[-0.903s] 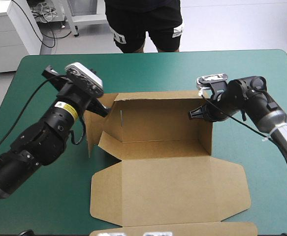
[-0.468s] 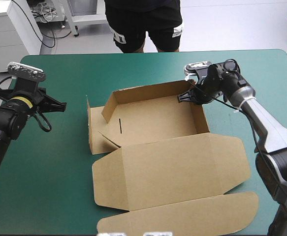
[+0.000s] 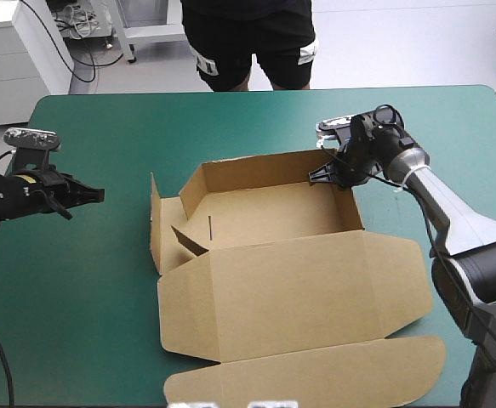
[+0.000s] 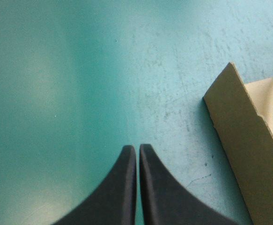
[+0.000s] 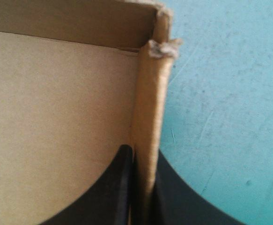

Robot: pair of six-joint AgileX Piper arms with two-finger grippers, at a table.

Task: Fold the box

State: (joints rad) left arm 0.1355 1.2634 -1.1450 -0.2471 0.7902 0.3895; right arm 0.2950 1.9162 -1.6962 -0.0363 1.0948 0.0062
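left hand [image 4: 137, 148] together, apart from box [image 3: 282, 289] | right hand [image 5: 141, 152] clamped on box wall

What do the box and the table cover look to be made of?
The box: brown cardboard, matte, seemingly thick; its wall's corner is frayed to pale fibres. The cover: teal-green, smooth with a dull sheen and fine scratches, perhaps vinyl or rubber mat; the look leaves that open.
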